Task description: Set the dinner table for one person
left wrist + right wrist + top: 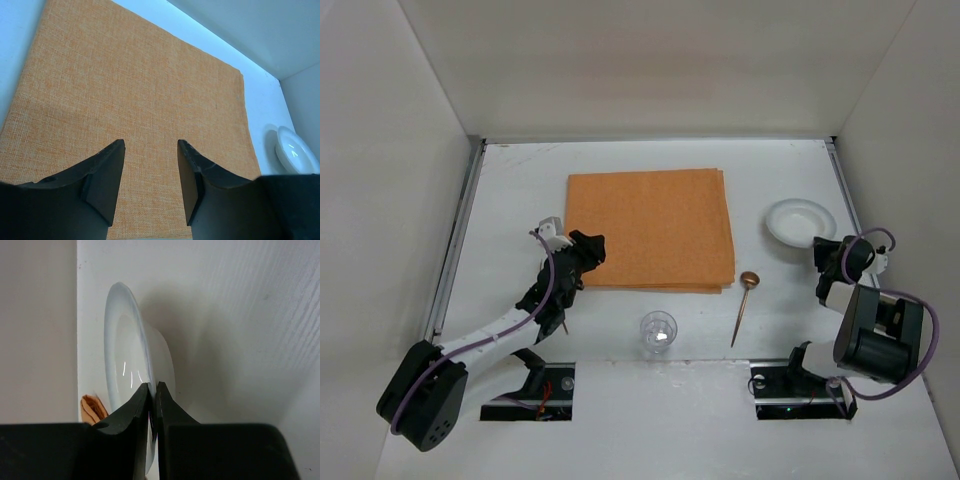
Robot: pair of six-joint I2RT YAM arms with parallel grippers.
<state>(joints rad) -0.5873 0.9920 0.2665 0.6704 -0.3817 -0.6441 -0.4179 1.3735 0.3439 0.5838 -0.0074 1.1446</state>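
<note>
An orange cloth mat (pixel 652 228) lies flat on the white dinner table (pixel 510 190) and fills the left wrist view (pixel 125 85). My left gripper (pixel 588 246) hangs open and empty over the mat's near left corner (pixel 150 175). A white plate (pixel 800 220) sits at the right, near the rail. My right gripper (pixel 823 243) is shut on the plate's near rim (pixel 153 390); the plate (pixel 125 365) shows edge-on there. A clear glass (pixel 658 332) stands in front of the mat. A copper-coloured spoon (pixel 744 303) lies to its right.
White walls enclose the table on three sides. Metal rails (pixel 455 250) run along the side edges. The plate also shows at the right edge of the left wrist view (pixel 296 152). Both arm bases sit at the near edge.
</note>
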